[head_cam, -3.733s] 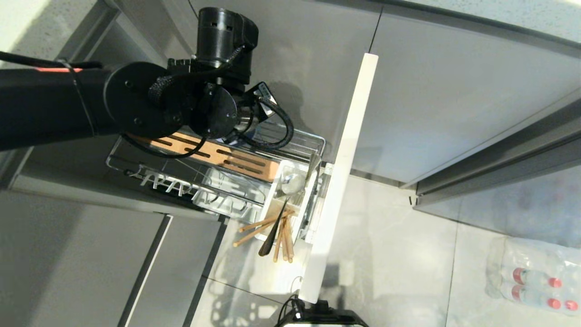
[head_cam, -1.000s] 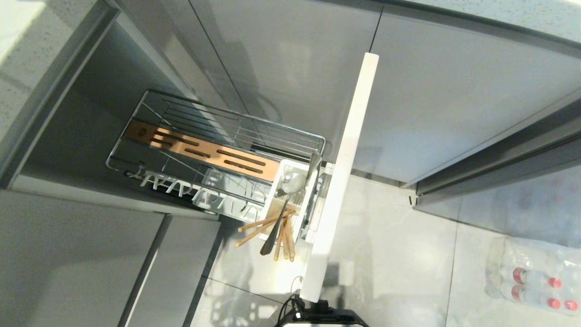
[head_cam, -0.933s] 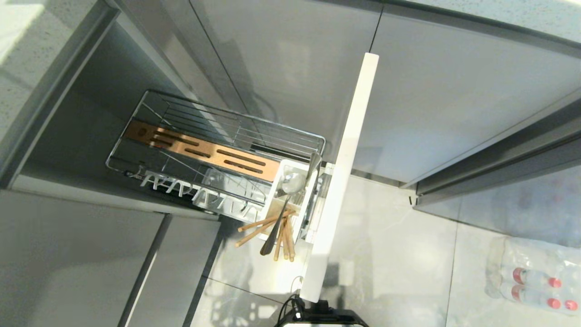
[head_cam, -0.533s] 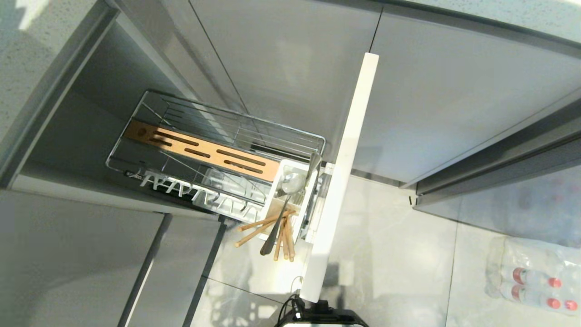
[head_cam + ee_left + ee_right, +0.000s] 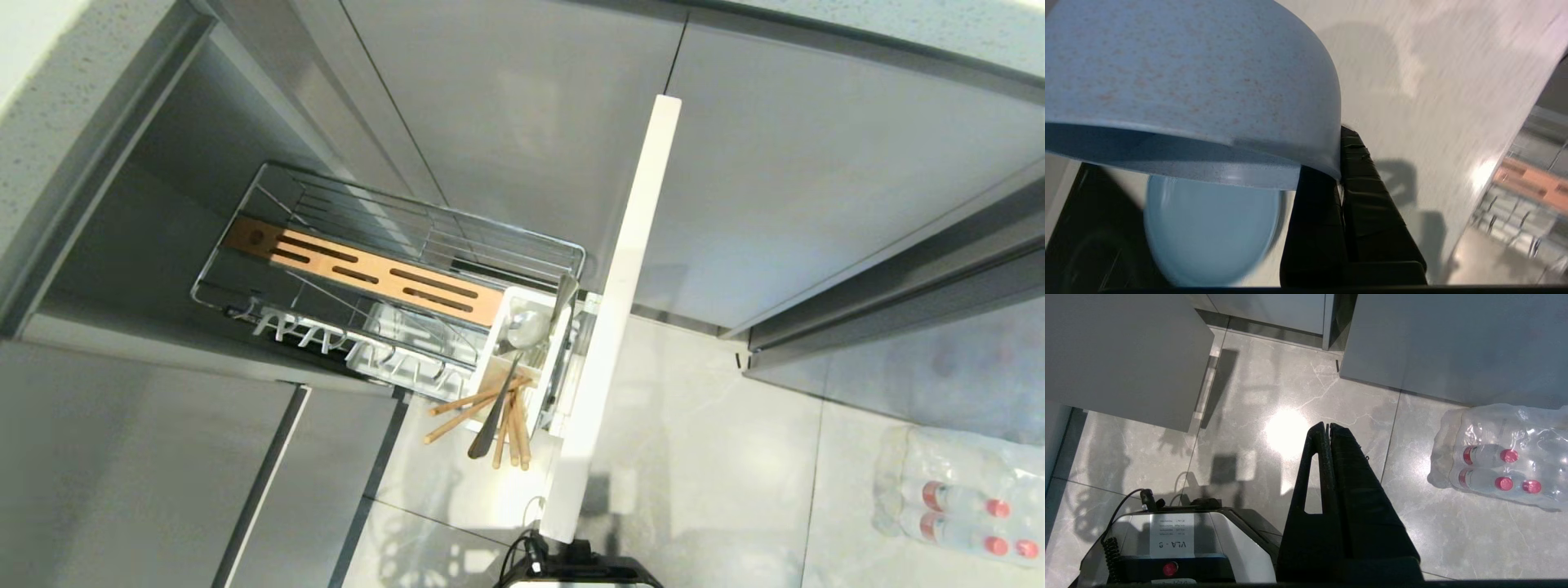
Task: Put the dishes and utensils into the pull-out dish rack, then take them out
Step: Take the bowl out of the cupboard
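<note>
1. On our left, our left gripper (image 5: 1340, 163) pinches the rim of a matte, speckled grey-blue bowl (image 5: 1180, 77). Below it lies a smooth light-blue round plate (image 5: 1212, 228).
2. The pull-out dish rack (image 5: 392, 278) stands open: a chrome wire basket crossed by a slotted brown wooden bar (image 5: 367, 273).
3. Its white plastic caddy (image 5: 522, 367) holds slim wooden chopsticks (image 5: 469, 408) and a spoon (image 5: 510, 363) with a shiny bowl.
4. Our right gripper (image 5: 1327, 428) hangs over glossy marble floor tiles (image 5: 1274, 428), fingers pressed together on nothing.
5. The robot base (image 5: 1175, 539) carries a label reading "VLA - 8", seen upside down.
6. Far right, wrapped clear bottles (image 5: 1498, 469) show red caps.
</note>
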